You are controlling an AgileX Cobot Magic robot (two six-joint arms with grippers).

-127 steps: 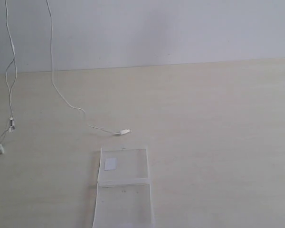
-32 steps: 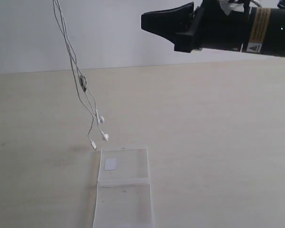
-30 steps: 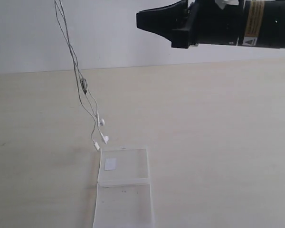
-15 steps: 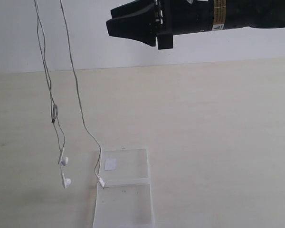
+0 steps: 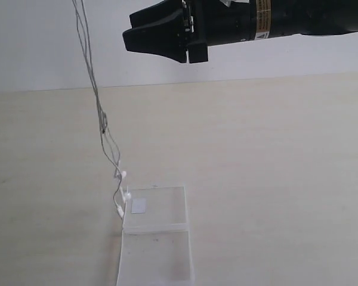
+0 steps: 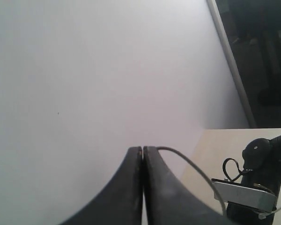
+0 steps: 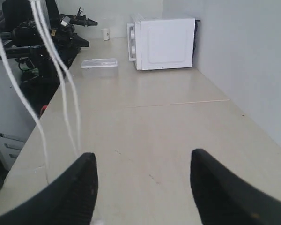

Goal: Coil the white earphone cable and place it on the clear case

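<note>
The left gripper [image 6: 142,149] was pinched shut on the white earphone cable [image 5: 101,119]. The cable hung down, its earbuds [image 5: 124,174] dangling just at nine o'clock of the clear case [image 5: 164,208]. The right gripper [image 7: 143,158] was partly open, holding nothing.

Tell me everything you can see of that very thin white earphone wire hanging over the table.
The very thin white earphone cable hangs in several strands from above the exterior view's top edge. A small dark inline piece sits midway; two white earbuds and the plug end dangle beside the flat clear plastic case's left edge, contact unclear. In the left wrist view one strand leaves the shut left gripper.
</note>
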